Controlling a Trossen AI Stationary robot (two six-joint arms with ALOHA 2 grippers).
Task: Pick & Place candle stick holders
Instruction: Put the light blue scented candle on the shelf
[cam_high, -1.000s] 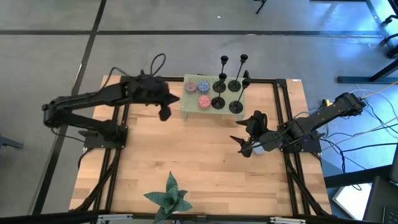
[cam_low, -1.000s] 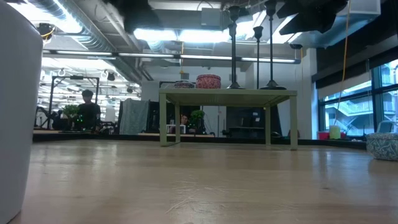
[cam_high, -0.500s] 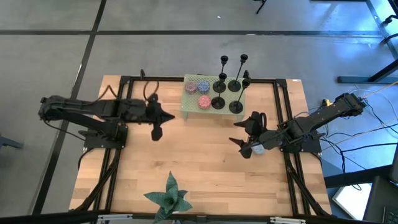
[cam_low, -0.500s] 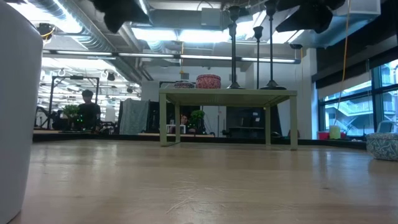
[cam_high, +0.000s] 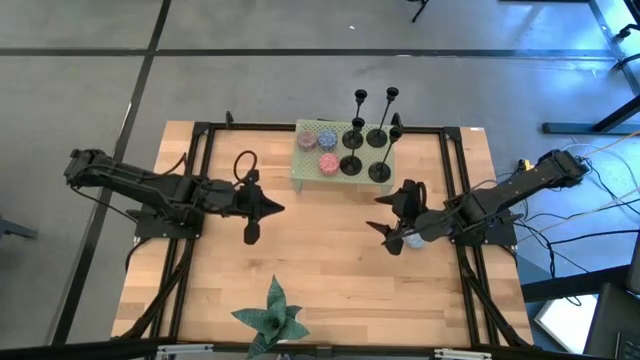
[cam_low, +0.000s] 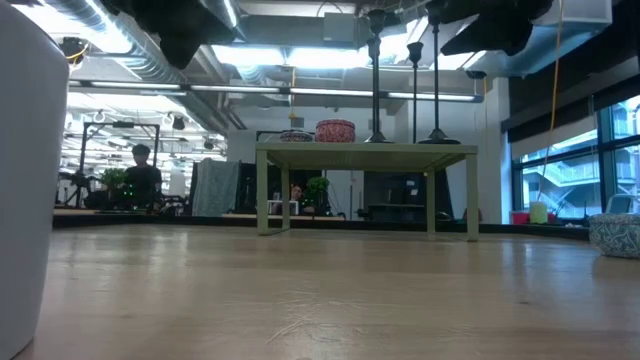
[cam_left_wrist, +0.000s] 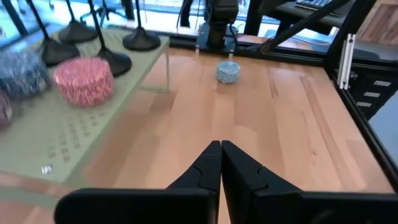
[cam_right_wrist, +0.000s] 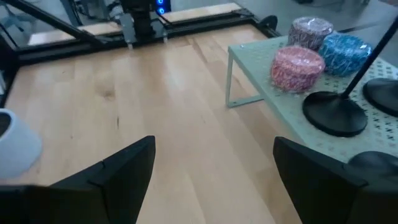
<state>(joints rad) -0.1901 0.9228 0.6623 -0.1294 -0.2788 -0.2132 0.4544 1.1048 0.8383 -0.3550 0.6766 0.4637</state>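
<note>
Several black candle stick holders (cam_high: 352, 139) stand by their disc bases on a small green perforated stand (cam_high: 310, 168) at the table's far middle. The low view shows their thin stems (cam_low: 376, 80) rising from it, and the left wrist view their bases (cam_left_wrist: 112, 62). My left gripper (cam_high: 280, 208) hovers shut and empty over the bare wood, nearer than the stand and to its left; its shut fingertips (cam_left_wrist: 221, 149) show in its wrist view. My right gripper (cam_high: 377, 211) hangs open and empty just near-right of the stand, with one holder base (cam_right_wrist: 334, 112) ahead of it beside the open fingers (cam_right_wrist: 214, 149).
Red, blue and purple ribbed round cups (cam_high: 327, 150) share the stand's left half. A small pale-blue cup (cam_left_wrist: 227, 70) sits on the wood by the right arm. A green star-shaped plant (cam_high: 275, 316) stands at the near edge. Black rails (cam_high: 196, 200) run along both sides.
My left gripper has drawn back from beside the green stand toward the table's near edge and sunk lower, staying shut. The right arm and all holders have kept still.
</note>
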